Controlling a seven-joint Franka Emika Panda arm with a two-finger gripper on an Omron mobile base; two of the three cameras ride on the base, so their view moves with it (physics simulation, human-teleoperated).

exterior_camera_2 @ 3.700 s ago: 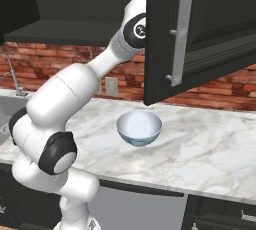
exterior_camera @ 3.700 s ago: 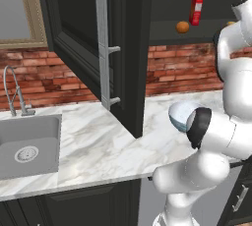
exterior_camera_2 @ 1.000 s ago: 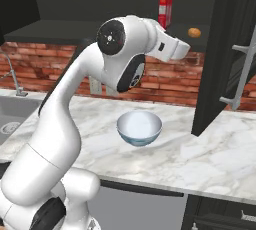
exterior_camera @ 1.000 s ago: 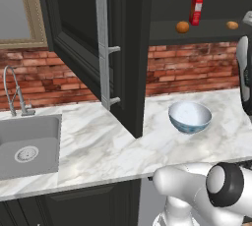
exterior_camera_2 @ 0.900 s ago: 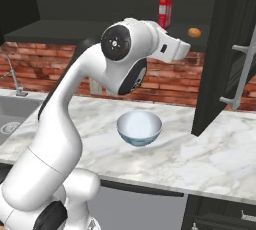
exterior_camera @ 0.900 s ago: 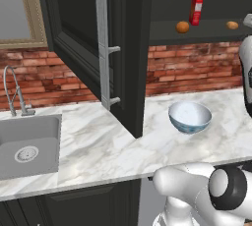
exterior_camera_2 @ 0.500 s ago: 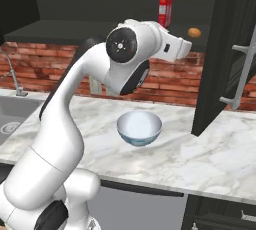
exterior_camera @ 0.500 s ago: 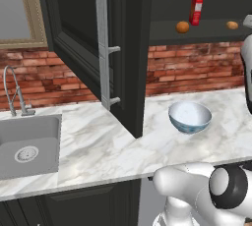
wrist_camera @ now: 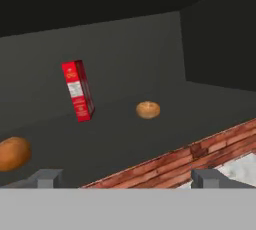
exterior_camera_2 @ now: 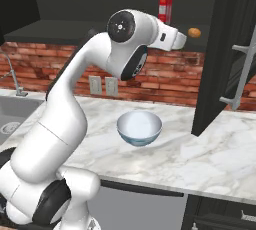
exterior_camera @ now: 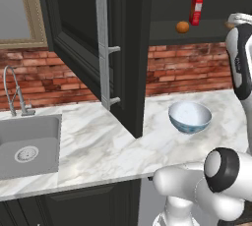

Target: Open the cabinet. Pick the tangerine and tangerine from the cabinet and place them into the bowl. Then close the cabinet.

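Orange fruit sits on the cabinet [exterior_camera: 123, 48] shelf — one tangerine [wrist_camera: 13, 152] close beside my gripper [wrist_camera: 127, 178], the other [wrist_camera: 148, 109] deeper in by the red carton [wrist_camera: 78, 91]. My jaws stand wide apart, empty. I'd centre on the nearer one, then carry it down to the bowl [exterior_camera_2: 139, 127].

The black upper wall cabinet [exterior_camera: 123, 48] with raised-panel doors stands open above the white marble counter [exterior_camera: 98, 146], its left door swung out over the counter, its right door [exterior_camera_2: 235, 54] swung out at the other side. On the cabinet's shelf, a small round orange tangerine [exterior_camera: 182, 27] lies just left of the tall red carton [exterior_camera: 197, 7], and a second tangerine [exterior_camera_2: 194, 32] lies well to the carton's right. Below the shelf, the round deep pale blue bowl [exterior_camera: 190, 117] sits on the counter, before the red brick wall [exterior_camera: 187, 68]. The steel sink [exterior_camera: 24, 146] with its curved faucet [exterior_camera: 12, 90] is set in the counter far to the bowl's left.
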